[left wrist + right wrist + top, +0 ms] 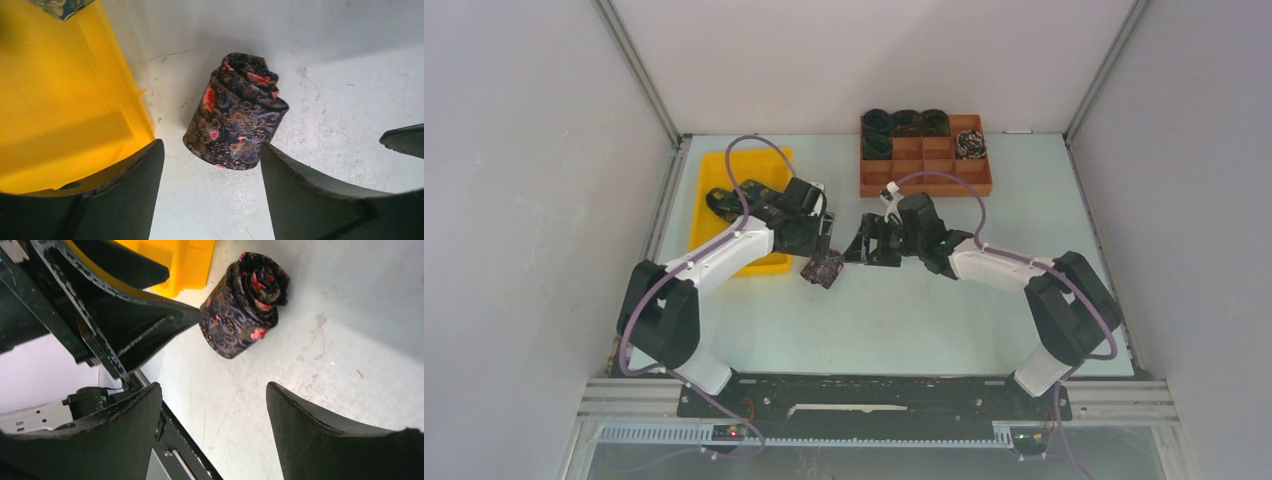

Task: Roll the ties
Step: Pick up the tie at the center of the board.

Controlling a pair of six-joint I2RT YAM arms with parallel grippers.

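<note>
A rolled tie (822, 268), a dark coil with red and pale specks, lies on its side on the table just off the yellow bin's near right corner. It shows in the left wrist view (235, 120) and the right wrist view (245, 305). My left gripper (825, 248) is open and empty, its fingertips just short of the coil (211, 147). One left finger (165, 322) reaches the coil's edge. My right gripper (862, 246) is open and empty (214, 387), a short way right of the coil.
The yellow bin (774, 165) stands at the left, with patterned fabric (62, 6) inside it. An orange divided tray (924, 180) at the back holds several rolled ties (906, 122). The right gripper's finger (402, 140) shows beside the coil.
</note>
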